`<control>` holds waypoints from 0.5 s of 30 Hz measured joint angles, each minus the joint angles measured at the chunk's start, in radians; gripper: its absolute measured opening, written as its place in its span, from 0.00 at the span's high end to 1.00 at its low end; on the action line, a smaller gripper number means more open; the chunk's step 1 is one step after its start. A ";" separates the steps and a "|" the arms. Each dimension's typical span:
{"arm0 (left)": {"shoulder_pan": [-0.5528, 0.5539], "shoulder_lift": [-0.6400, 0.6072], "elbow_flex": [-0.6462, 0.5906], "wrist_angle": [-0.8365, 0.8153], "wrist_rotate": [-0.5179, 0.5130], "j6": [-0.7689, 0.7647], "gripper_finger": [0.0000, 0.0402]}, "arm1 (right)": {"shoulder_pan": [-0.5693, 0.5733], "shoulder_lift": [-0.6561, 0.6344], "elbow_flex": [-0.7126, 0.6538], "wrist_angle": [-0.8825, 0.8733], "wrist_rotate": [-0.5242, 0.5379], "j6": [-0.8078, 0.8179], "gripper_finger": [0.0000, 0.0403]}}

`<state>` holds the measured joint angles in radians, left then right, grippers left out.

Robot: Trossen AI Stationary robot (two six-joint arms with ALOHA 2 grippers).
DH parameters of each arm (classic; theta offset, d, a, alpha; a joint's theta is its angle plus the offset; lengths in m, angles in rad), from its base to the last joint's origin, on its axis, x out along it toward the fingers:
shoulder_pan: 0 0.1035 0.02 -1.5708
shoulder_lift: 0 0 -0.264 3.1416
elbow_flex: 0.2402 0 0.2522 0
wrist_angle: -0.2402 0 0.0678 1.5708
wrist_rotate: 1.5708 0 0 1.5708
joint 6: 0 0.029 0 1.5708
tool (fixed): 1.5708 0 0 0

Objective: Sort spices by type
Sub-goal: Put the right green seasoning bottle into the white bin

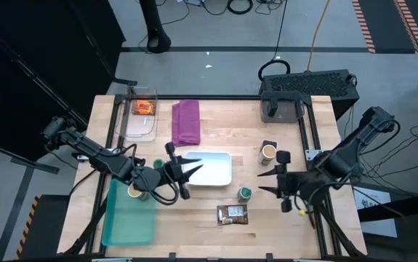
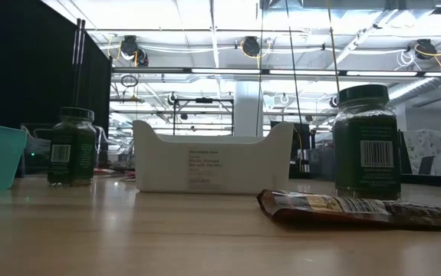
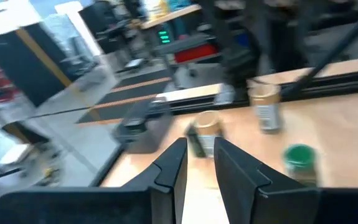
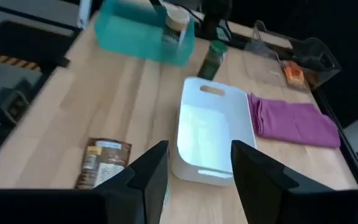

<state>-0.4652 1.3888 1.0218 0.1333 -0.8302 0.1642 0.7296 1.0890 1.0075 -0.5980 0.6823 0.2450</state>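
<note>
Gripping a green-lidded jar (image 1: 246,193) at its rigid, slick waist suits you best. Your right gripper (image 1: 265,182) hangs empty, fingers apart; the left gripper (image 1: 191,167) likewise, narrower.

No wording can be read: the white bin's (image 2: 212,157) label and the jars' (image 2: 366,142) barcodes are illegible.

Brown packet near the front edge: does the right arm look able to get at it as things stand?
Probably yes. The brown packet lies flat on bare wood, beside the right gripper, whose fingers stand apart. Only the green-lidded jar stands close by, toward the white bin.
</note>
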 joint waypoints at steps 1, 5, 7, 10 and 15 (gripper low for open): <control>0.000 0.000 0.000 0.000 -0.032 0.001 0.79 | -0.005 0.003 -0.026 0.024 0.001 0.002 0.62; 0.000 0.000 0.000 0.015 -0.128 0.050 0.79 | -0.034 0.028 -0.100 0.112 0.020 0.024 0.61; 0.003 0.000 0.000 0.017 -0.140 0.056 0.79 | -0.047 0.050 -0.115 0.117 0.018 0.056 0.58; 0.006 0.000 0.000 0.011 -0.141 0.052 0.79 | -0.058 0.087 -0.123 0.110 -0.009 0.126 0.51; 0.005 0.000 0.000 0.011 -0.141 0.051 0.79 | -0.076 0.149 -0.122 0.116 -0.094 0.234 0.33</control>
<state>-0.4600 1.3888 1.0218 0.1444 -0.9717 0.2157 0.6539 1.2379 0.8852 -0.4820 0.5887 0.4793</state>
